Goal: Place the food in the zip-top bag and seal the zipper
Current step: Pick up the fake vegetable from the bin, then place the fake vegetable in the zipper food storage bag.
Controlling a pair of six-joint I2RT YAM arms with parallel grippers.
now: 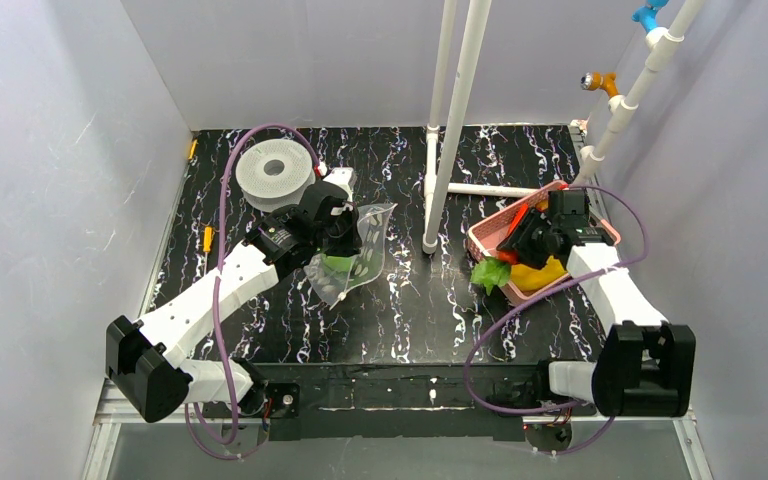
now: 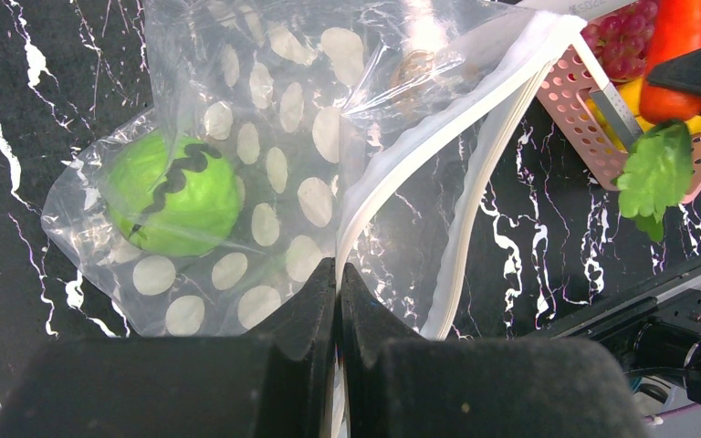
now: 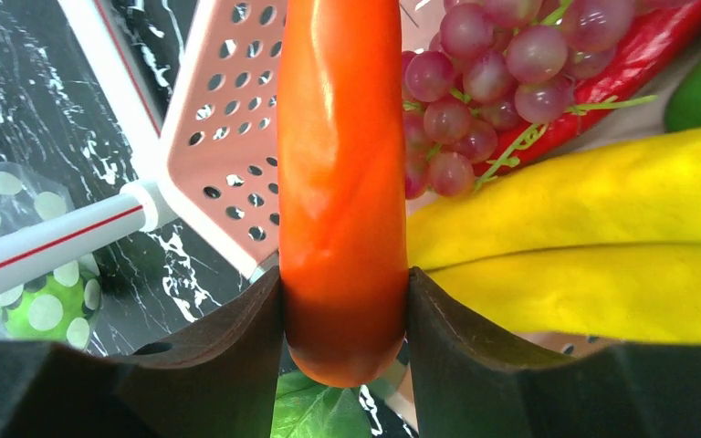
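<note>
The clear dotted zip-top bag (image 1: 362, 248) lies at centre left with a green round food (image 2: 173, 196) inside. My left gripper (image 2: 339, 274) is shut on the bag's mouth edge, pinching the white zipper (image 2: 438, 128) strip, and the mouth gapes to the right. Over the pink basket (image 1: 485, 238), my right gripper (image 3: 345, 301) is shut on a long orange food (image 3: 342, 164), both fingers pressed against its sides. Purple grapes (image 3: 484, 82), a yellow banana (image 3: 584, 237) and a red pepper (image 3: 639, 55) lie in the basket behind it.
A grey-white spool (image 1: 275, 172) stands at the back left, just beyond the left arm. White pipe posts (image 1: 455, 120) rise between bag and basket. The orange food's green leafy top (image 1: 490, 272) hangs over the basket's near-left edge.
</note>
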